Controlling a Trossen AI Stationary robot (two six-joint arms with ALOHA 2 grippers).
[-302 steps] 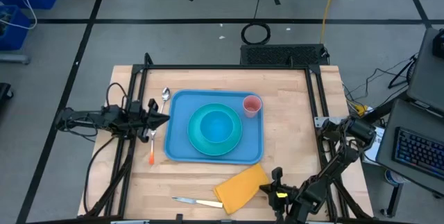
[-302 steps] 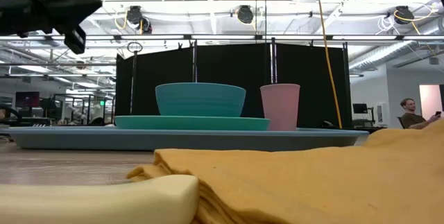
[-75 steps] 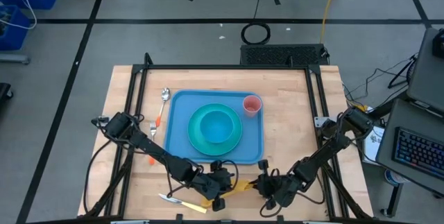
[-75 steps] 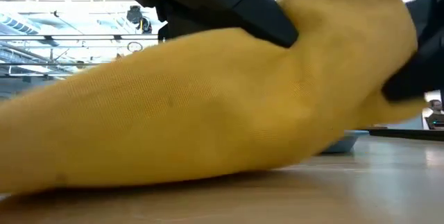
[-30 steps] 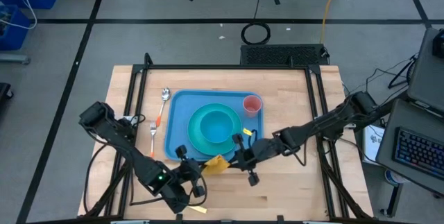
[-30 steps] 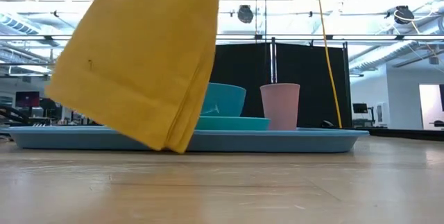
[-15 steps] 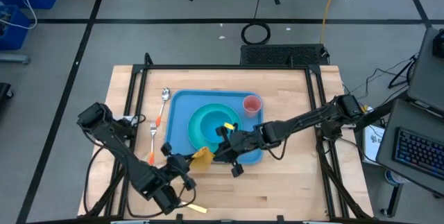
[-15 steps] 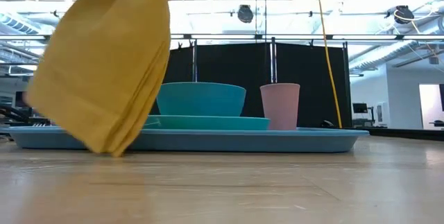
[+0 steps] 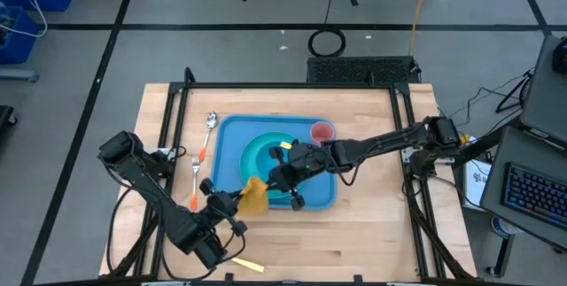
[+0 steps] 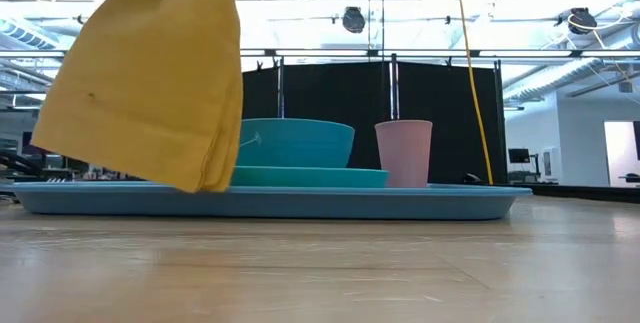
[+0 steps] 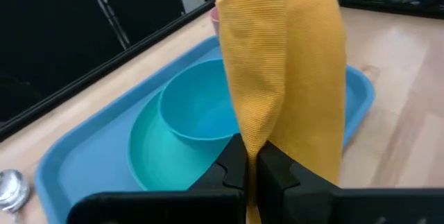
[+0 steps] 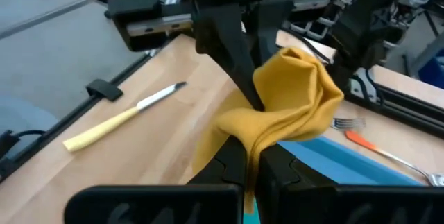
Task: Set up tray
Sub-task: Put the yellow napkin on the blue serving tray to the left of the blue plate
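From above, one large blue plastic rectangular tray point(image 9: 232, 135) is lying on the wooden table point(image 9: 372, 224), carrying one round turquoise plate point(image 9: 257, 151), one turquoise bowl point(image 9: 264, 153) and one pink cup point(image 9: 321, 132). The left gripper point(image 9: 241, 199) and the right gripper point(image 9: 275, 178) are both clamping the same folded mustard-yellow cloth napkin point(image 9: 255, 196), which is hanging over the tray's near left corner. One metal spoon point(image 9: 211, 121) and one orange-handled fork point(image 9: 194, 184) are lying just outside the tray beyond the left gripper; one cream-handled knife point(image 9: 246, 266) is resting well behind it at the table's front edge.

At table height, the napkin point(image 10: 150, 83) is dangling clear of the wood in front of the tray point(image 10: 400, 201), partly covering the bowl point(image 10: 300, 143); the cup point(image 10: 404, 153) is standing upright beside the bowl.

From the left wrist, the left gripper point(image 11: 251, 165) is pinching the napkin point(image 11: 291, 78) tightly, fingers closed on the fabric, with the tray point(image 11: 69, 161), plate point(image 11: 149, 168) and bowl point(image 11: 198, 113) lying just beyond it.

From the right wrist, the right gripper point(image 12: 251, 160) is likewise squeezing the napkin point(image 12: 277, 106), with the left gripper point(image 12: 239, 40) gripping the cloth's far side, the knife point(image 12: 118, 116) lying beyond, and the fork point(image 12: 378, 151) off to one side.
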